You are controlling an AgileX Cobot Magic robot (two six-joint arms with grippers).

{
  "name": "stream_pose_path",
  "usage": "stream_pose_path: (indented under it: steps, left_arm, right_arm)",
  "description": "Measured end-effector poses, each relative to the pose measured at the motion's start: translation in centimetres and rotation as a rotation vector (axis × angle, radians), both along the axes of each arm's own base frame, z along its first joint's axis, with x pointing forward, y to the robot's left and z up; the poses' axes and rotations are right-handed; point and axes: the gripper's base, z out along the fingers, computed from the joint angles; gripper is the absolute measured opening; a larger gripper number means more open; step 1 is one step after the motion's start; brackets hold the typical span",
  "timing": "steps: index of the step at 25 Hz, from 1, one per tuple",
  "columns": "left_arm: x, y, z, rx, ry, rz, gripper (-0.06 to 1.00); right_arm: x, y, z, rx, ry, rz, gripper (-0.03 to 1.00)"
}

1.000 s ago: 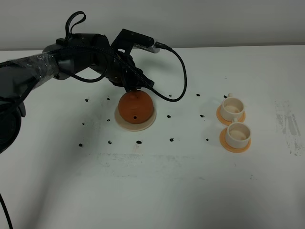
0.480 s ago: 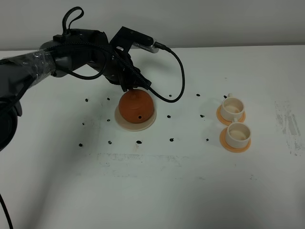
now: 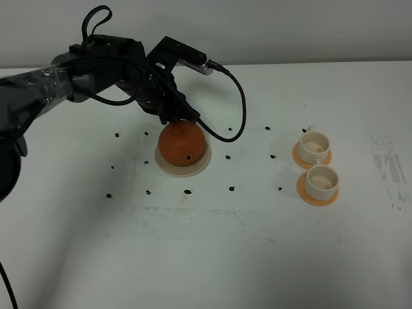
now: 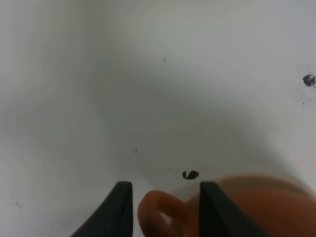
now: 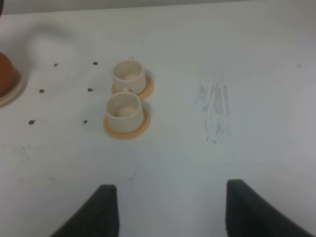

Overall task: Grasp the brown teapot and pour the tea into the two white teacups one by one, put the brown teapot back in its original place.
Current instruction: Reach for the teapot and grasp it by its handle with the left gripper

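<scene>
L gripper [image 4: 164, 191] jaws part-open, straddling loop handle [image 4: 160, 217] of round reddish-brown clay teapot [image 3: 182, 143]; gripping or not, can't tell. Teapot sits on cream round saucer [image 3: 194, 168], toward white table [image 3: 212, 257] far edge. R gripper [image 5: 173, 212] spread wide, holding nothing.

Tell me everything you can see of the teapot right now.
The teapot is small, round, reddish-brown and matte, like clay, with a small dark spot on its near side. It sits upright on a cream saucer on the white table. Its loop handle lies between the left gripper's fingers, with a thin gap showing on each side, so no firm grip is visible. The arm hides the teapot's far edge.
</scene>
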Motion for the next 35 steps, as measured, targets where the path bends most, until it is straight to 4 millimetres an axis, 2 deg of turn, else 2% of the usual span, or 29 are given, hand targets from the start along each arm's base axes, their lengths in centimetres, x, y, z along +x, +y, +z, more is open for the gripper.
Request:
stream_pose_path:
  steps: [17,27,35]
  left_arm:
    - [-0.1,0.2,0.5,0.038,-0.018,-0.040,0.31]
    - [0.6,0.2,1.4,0.020,-0.114,-0.043,0.31]
    - [1.1,1.5,0.2,0.007,-0.067,0.022,0.31]
  right_arm:
    - [0.0,0.0,0.0,0.000,0.000,0.000,0.47]
    - [0.0,0.0,0.0,0.000,0.000,0.000,0.47]
    - [0.0,0.0,0.0,0.000,0.000,0.000,0.47]
